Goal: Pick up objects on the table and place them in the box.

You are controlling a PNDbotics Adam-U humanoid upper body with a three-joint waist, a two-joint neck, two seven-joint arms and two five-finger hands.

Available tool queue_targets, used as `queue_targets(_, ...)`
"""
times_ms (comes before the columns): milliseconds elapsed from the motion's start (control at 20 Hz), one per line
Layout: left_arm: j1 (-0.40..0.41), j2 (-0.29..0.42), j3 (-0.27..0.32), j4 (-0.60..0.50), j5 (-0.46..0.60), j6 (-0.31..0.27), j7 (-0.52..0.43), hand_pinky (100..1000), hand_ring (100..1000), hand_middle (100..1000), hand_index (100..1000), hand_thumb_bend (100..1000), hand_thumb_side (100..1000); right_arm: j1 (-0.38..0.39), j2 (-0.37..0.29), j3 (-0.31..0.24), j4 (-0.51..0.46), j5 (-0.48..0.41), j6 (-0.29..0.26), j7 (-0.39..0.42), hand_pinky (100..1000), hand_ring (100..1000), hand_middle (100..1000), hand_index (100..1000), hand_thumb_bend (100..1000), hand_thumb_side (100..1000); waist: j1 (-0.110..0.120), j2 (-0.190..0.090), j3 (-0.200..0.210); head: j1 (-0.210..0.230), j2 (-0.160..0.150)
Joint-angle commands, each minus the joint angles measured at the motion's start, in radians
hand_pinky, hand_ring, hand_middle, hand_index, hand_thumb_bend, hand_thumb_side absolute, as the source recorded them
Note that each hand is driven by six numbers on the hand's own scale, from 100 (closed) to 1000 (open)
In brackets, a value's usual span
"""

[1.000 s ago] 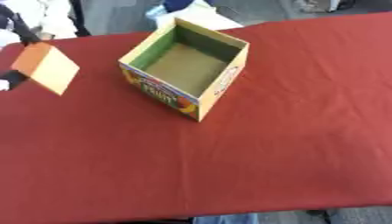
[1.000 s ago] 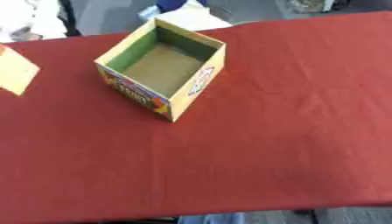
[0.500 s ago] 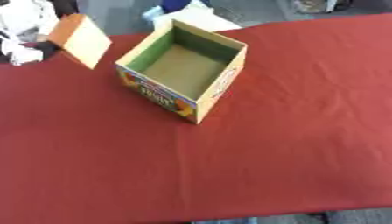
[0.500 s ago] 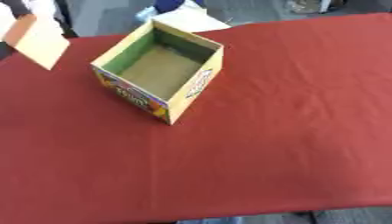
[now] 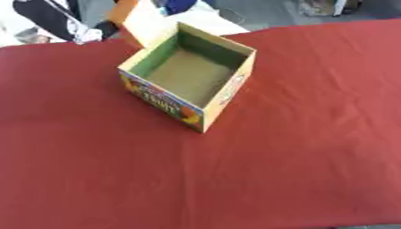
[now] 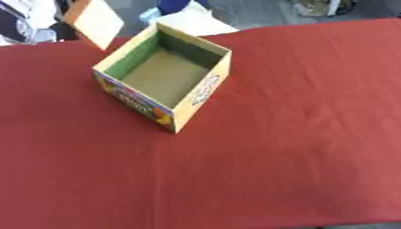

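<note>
left hand [image 5: 84, 35]: came in at the far left corner of the table; black arm, pale fingers blurred; sat just beside the pack's left edge; cannot tell whether the fingers were closed on it or straight
pack [image 5: 143, 22]: orange and cream, thick rectangular thing; tilted, raised off the cloth at the far left; its lower edge just above the box's far left rim; looked to be touching or nearly touching that rim, cannot tell which; not inside the box
box [image 5: 190, 76]: open-topped cardboard carton; green inner walls, brown floor; printed colourful front face turned toward the near left; stood upright on the table, left of centre and toward the far edge, turned at an angle to the table edges; nothing seen inside
table [image 5: 313, 134]: covered in red cloth with light creases; right half and near half bare red cloth
right hand: in neither view
beyond far edge: white and blue shapes on the floor past the table, too blurred to make out
</note>
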Motion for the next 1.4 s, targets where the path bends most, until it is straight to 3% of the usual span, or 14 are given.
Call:
queue_targets(50,-0.048,-0.033,0.008,0.047,-0.048,-0.094,-0.090,783,751,590,718,100,253,-0.016,-0.013,-0.003,-0.015,-0.012,-0.004,0.006,614,735,515,702,100,826,-0.003,-0.007,-0.006,0.011,-0.021)
queue_targets(800,-0.077,-0.175,0.003,0.210,-0.375,-0.165,0.066,781,751,589,703,100,266,-0.057,0.003,0.007,-0.015,-0.037,-0.007,0.026,612,735,511,702,100,830,-0.008,0.035,-0.036,0.036,-0.059)
queue_targets(1400,-0.059,-0.226,-0.011,0.267,-0.501,-0.201,0.122,793,778,653,792,100,278,-0.064,0.015,0.007,-0.015,-0.044,0.000,0.032,611,736,510,701,100,833,-0.008,0.044,-0.040,0.030,-0.067)
